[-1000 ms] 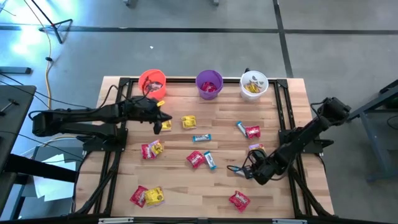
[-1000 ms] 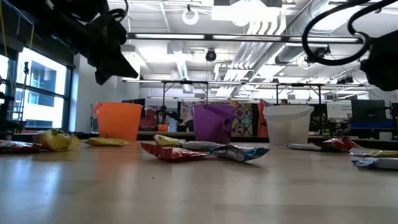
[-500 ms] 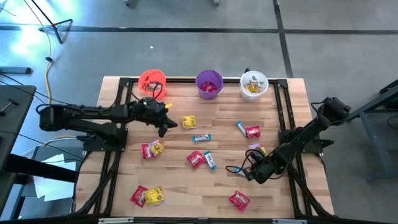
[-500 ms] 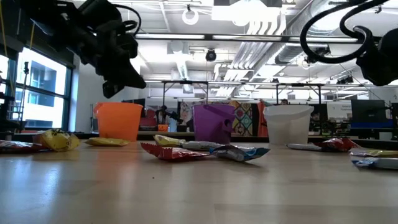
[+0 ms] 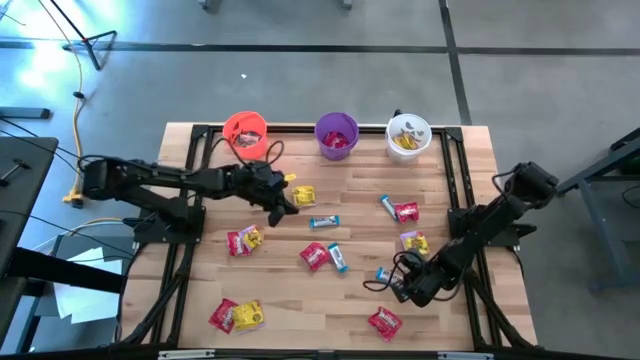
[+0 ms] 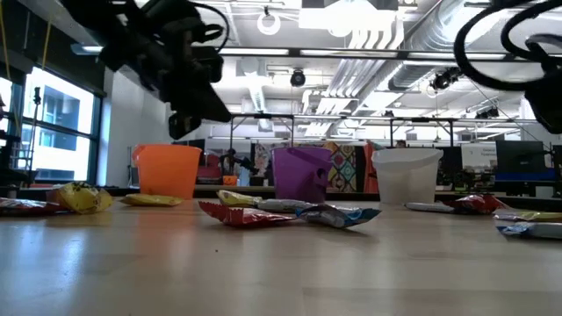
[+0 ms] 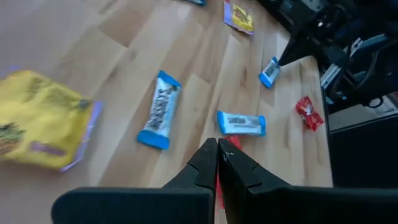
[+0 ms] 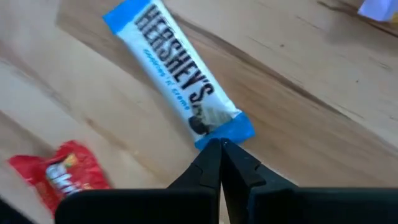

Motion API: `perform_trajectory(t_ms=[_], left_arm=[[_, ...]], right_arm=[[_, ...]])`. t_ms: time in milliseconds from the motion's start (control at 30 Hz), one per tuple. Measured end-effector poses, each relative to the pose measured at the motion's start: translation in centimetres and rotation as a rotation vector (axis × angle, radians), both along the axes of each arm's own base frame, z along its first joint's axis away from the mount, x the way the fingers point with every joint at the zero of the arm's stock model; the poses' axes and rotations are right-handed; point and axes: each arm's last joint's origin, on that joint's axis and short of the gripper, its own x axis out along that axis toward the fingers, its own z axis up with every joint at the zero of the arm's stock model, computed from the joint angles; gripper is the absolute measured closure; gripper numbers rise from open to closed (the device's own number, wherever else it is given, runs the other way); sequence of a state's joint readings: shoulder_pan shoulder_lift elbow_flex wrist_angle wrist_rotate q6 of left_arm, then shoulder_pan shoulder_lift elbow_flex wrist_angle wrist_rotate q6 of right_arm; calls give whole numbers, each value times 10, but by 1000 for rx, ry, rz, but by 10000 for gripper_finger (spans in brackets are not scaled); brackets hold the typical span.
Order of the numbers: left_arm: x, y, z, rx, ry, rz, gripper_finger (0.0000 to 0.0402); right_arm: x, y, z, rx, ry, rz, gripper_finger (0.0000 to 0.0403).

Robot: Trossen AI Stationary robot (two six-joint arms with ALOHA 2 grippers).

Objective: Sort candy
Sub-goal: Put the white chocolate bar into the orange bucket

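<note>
Sorting wrapped candy on a wooden table [image 5: 300,300] into three cups along its far edge: orange-red cup [image 5: 245,131], purple cup [image 5: 336,134], white cup [image 5: 408,135]. Right gripper [image 5: 396,287] low over the near right part of the table, fingers pressed together on one end of a blue-and-white bar [image 8: 180,79], seemingly pinching just the wrapper's tip; red packet [image 5: 385,321] lying just beside, on the near side. Left gripper [image 5: 288,203] hovering above the middle of the table, fingers fully closed and holding nothing, with a yellow packet [image 5: 304,195] just beside it and another blue bar [image 5: 323,222] near it.

Loose sweets scattered widely: red and yellow pairs toward the left and near-left, a red packet and blue bar [image 5: 338,258] at centre, more pieces on the right. Some candy already inside all three cups.

Judging the step in hand as lifting the pinched bar and carrying it to its cup. Best done by raising slowly and straight up, since a grip on a wrapper tip can slip or let the bar swing; keeping clear of the neighbouring red packet; releasing only once directly above the cup's mouth. Which cup takes blue bars: not possible to tell.
</note>
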State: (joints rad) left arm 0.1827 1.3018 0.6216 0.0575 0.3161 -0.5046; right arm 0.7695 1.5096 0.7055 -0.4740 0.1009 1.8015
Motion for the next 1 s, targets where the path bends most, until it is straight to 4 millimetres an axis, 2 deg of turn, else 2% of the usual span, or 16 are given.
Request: perform_trajectory(t_ms=[267, 467, 633, 800, 1000], left_arm=[[52, -12, 1, -123, 33, 8, 394], [103, -27, 1, -172, 23, -22, 353], [138, -36, -17, -325, 80, -90, 308], [162, -45, -34, -383, 129, -110, 277], [186, -54, -26, -355, 92, -104, 260]], right_arm=[[1, 4, -15, -59, 24, -18, 402], [3, 5, -19, -92, 6, -25, 402], [0, 7, -20, -121, -19, -25, 403], [-4, 10, -21, -133, -32, -33, 403], [-8, 13, -22, -142, -52, -71, 403]])
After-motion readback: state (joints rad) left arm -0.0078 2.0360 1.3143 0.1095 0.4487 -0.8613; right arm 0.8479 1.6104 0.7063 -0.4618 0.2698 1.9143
